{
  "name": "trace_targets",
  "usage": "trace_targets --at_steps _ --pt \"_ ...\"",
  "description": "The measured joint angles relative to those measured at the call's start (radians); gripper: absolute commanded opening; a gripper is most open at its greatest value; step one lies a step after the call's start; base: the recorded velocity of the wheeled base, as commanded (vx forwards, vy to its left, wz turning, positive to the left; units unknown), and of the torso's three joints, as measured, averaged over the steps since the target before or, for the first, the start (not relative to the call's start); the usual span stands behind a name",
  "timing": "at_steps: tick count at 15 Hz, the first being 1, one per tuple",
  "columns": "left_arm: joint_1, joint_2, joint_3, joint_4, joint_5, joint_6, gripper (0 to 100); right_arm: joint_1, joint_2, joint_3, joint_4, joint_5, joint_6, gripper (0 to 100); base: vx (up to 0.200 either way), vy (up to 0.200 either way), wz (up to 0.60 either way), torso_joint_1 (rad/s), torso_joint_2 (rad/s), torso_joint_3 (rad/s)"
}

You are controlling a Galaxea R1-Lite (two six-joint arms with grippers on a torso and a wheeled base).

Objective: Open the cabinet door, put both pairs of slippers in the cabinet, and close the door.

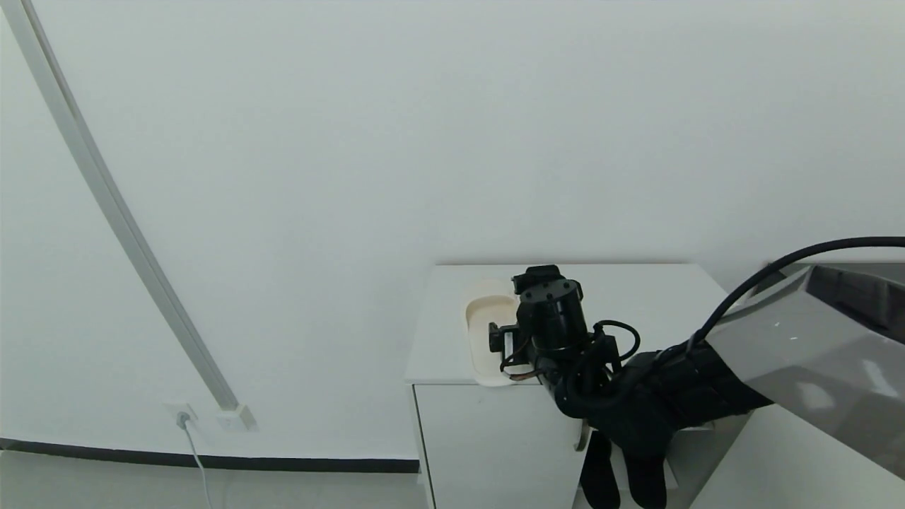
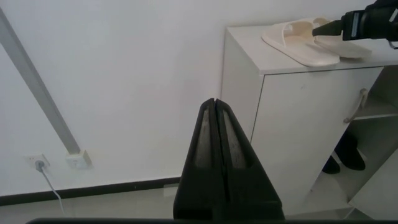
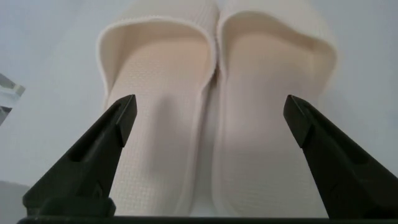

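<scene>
Right gripper [image 3: 209,107] sits low over the cabinet [image 1: 640,318] top at the lower centre of the head view. Its 2 fingers are spread wide, 1 on each outer side of the pair of cream slippers [image 1: 488,319], and not pressing on them. The pair lies side by side, touching, at the top's front left corner, slightly overhanging the front edge. Left gripper [image 2: 215,104] is clenched on nothing, its 2 fingers pressed flat together, and is held well apart from the cabinet, out in front of the wall.

Progress, as a judgement: the door step looks done. Beside the handle [image 2: 356,106] the cabinet interior is exposed, with a shelf [image 2: 375,113] in sight. A dark pair [image 2: 346,155] stands below that shelf, so 1 of the 2 pairs seems to be stored. The cream pair is not yet gripped. What remains is to close on it, lift it off the top, carry it down into the open compartment, let go, and shut the door. That puts the task roughly halfway.
</scene>
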Motion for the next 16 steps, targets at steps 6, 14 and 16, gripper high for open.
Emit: trace_targets --at_steps 6,14,16 --pt "0.0 0.0 0.0 0.0 0.0 -0.002 0 -0.052 0.106 -0.171 0.025 0.031 -0.018 100 0.0 0.0 0.0 0.0 0.0 0.0" --pt "0.0 0.0 0.0 0.0 0.0 -0.003 0 -0.097 0.196 -0.301 0.079 0.05 -0.017 0 0.0 0.0 0.0 0.0 0.0 0.0" --pt "0.0 0.0 0.0 0.0 0.0 -0.003 0 -0.097 0.201 -0.302 0.079 0.05 -0.017 0 0.0 0.0 0.0 0.0 0.0 0.0"
